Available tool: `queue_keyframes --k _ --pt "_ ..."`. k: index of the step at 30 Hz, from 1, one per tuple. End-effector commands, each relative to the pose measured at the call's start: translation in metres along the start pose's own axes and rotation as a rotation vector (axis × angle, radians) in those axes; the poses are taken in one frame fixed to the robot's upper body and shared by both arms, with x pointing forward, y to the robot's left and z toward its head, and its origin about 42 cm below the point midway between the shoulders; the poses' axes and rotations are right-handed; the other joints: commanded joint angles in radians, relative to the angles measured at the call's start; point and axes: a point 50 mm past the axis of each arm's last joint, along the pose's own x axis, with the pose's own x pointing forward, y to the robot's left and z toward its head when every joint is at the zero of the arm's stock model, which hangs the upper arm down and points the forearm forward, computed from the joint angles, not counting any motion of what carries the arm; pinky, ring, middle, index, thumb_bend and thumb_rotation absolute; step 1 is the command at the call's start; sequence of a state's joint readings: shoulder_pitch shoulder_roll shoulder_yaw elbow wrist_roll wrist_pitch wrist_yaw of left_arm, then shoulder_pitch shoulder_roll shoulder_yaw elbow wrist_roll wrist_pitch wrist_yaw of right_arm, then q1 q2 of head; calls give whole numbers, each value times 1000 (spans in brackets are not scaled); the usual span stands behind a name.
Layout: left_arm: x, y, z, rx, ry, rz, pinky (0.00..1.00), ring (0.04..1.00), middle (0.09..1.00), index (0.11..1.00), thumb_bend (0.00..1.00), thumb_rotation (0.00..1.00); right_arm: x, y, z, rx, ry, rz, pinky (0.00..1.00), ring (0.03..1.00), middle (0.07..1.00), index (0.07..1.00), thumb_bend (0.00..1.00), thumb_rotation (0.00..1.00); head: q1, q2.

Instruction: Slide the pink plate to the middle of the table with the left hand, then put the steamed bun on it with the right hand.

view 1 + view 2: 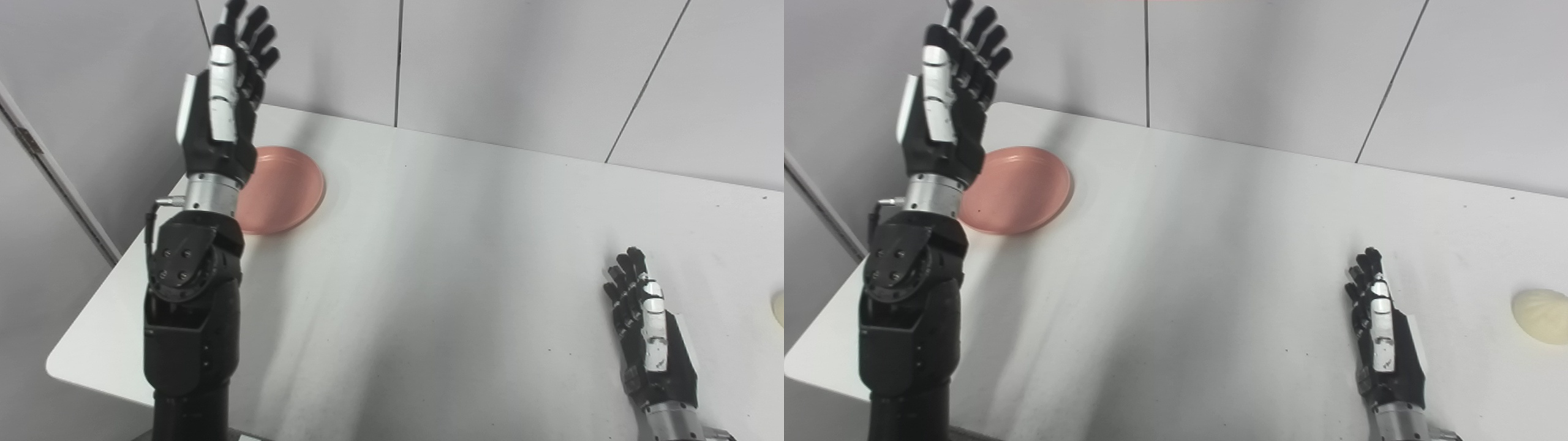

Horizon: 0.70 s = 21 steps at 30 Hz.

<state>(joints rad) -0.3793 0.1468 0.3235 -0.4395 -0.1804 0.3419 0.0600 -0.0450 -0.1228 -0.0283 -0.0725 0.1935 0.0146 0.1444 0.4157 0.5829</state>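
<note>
On my feed, the left hand (229, 92) is up high at the far left, well above the tabletop (441, 263), its forearm rising steeply from the bottom edge. Its fingers (260, 43) are spread a little and point up toward the grey wall panels (508, 67); it holds nothing, so I read it as open. The wrist and forearm cover part of the near-left side of the pink plate (285, 190) from my angle, but I cannot tell how high the hand sits over it.

The pink plate lies flat near the tabletop's far left corner, close to the left edge and well away from the middle. It carries nothing. I see no contact between the hand and the plate.

Moving across, the middle of the tabletop is plain white with a few small dark specks.

At the lower right, the right hand (1381, 337) is low over the tabletop, fingers extended forward and held loosely together, gripping nothing, so it is open as well. Whether it touches the surface I cannot tell.

Furthest right, the steamed bun (1542, 315) sits on the tabletop near the right edge, pale yellow and rounded, apart from the right hand. In the left eye view only a sliver of it shows at the frame's border.
</note>
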Motion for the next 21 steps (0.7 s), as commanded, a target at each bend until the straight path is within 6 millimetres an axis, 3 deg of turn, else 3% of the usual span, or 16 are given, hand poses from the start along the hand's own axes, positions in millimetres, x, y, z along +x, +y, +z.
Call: queue_keyframes --k 1,12,21 --pt "15 12 17 15 -70 29 947 948 956 962 552 1000 -3 -3 0 -7 4 8 1000 1000 1000 1000 568 1000 8 -5" --pt "26 79 10 36 -42 164 945 946 944 948 565 1000 -5 -3 3 -5 4 15 1000 1000 1000 1000 562 1000 17 -6" --pt "21 117 -11 28 0 207 930 944 945 948 562 1000 -5 -3 3 -2 7 15 1000 1000 1000 1000 564 1000 20 -3"
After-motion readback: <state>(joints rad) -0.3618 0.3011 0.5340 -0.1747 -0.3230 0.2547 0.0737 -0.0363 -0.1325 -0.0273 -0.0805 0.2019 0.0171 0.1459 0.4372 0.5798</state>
